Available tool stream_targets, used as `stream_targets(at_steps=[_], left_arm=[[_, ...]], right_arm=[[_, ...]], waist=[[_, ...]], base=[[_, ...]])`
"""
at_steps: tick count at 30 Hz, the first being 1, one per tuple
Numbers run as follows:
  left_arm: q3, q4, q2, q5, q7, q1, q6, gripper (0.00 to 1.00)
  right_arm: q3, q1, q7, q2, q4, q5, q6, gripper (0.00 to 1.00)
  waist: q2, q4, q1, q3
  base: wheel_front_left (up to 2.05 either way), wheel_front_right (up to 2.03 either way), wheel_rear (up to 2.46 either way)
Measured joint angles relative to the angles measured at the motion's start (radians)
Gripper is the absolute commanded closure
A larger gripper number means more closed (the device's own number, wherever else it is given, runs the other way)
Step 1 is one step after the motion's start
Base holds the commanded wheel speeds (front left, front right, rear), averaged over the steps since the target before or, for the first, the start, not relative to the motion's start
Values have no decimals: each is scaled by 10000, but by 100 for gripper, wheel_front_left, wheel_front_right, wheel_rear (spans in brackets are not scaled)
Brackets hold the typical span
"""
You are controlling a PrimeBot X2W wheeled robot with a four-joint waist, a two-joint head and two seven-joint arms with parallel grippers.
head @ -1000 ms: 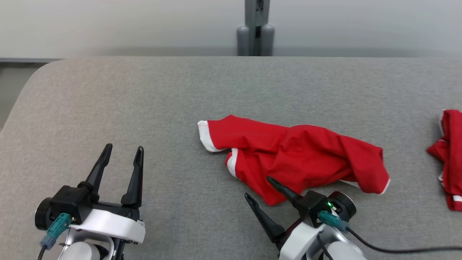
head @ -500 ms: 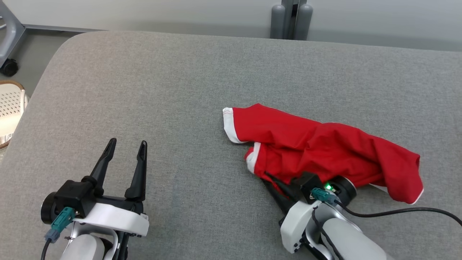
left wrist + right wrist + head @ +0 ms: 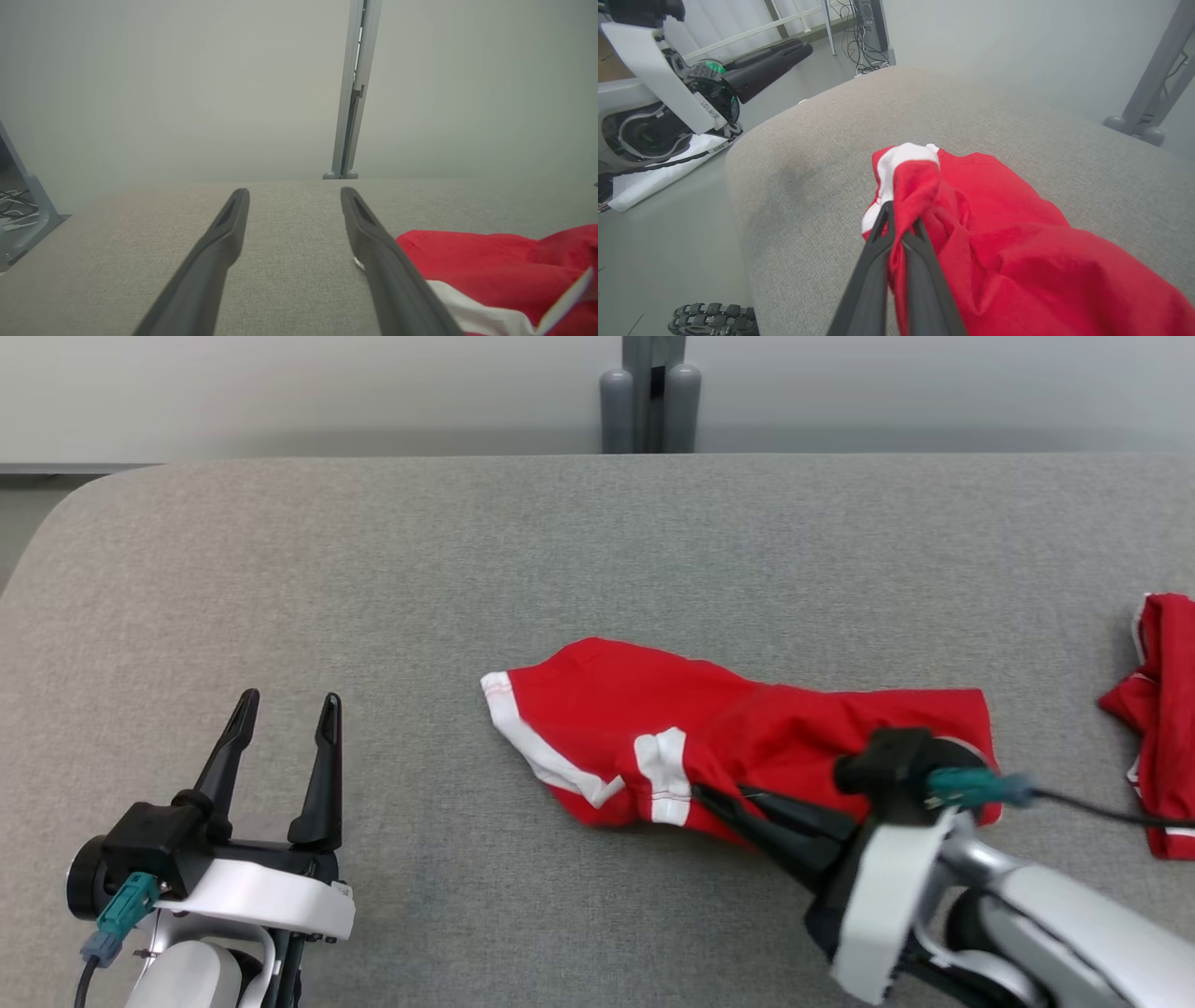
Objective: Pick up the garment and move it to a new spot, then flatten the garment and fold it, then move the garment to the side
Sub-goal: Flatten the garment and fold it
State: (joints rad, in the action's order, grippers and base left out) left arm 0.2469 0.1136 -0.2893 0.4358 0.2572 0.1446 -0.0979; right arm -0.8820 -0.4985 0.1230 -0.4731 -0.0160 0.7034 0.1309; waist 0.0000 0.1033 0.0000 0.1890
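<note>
The grey padded surface (image 3: 373, 569) spans the head view. The red garment (image 3: 597, 709), trimmed in white, lies crumpled a little right of its middle. A second red cloth (image 3: 1158, 728) sits at the far right edge, well apart. The right claw (image 3: 698, 791) is clenched on a bunched fold beside a white hem. The left claw (image 3: 289, 700) is released, fingers spread, at lower left, clear of the garment.

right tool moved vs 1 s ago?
Yes. The right tool has shut on the garment, and its wrist has swung right, nearer the second red garment.
</note>
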Motion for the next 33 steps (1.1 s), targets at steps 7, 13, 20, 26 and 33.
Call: stream_targets(at_steps=[7, 13, 20, 26, 33], left_arm=[[-15, -36, -71, 0, 0, -12, -2, 0], [75, 17, -69, 2, 0, 28, 12, 0], [176, 144, -73, 17, 0, 85, 59, 0], [184, 178, -115, 27, -2, 81, 8, 0], [92, 119, -203, 44, -17, 55, -178, 0]], right_arm=[[1793, 603, 1114, -1678, -2274, 2690, 0, 100], [2370, 1393, 1216, -2169, -1285, 3839, -2, 100], [1751, 1708, 63, -1992, 677, 3971, -2, 0], [1933, 1964, -1492, -1877, 1710, 4054, -2, 0], [4033, 2504, -3639, -1421, 2767, 2949, -2, 0]], waist=[[0, -339, 0, -27], [0, -314, 0, 20], [0, -279, 0, 116], [0, -424, 0, 112], [0, -755, 0, -70]], base=[[0, 0, 0], [0, 0, 0], [0, 0, 0], [0, 0, 0], [0, 0, 0]])
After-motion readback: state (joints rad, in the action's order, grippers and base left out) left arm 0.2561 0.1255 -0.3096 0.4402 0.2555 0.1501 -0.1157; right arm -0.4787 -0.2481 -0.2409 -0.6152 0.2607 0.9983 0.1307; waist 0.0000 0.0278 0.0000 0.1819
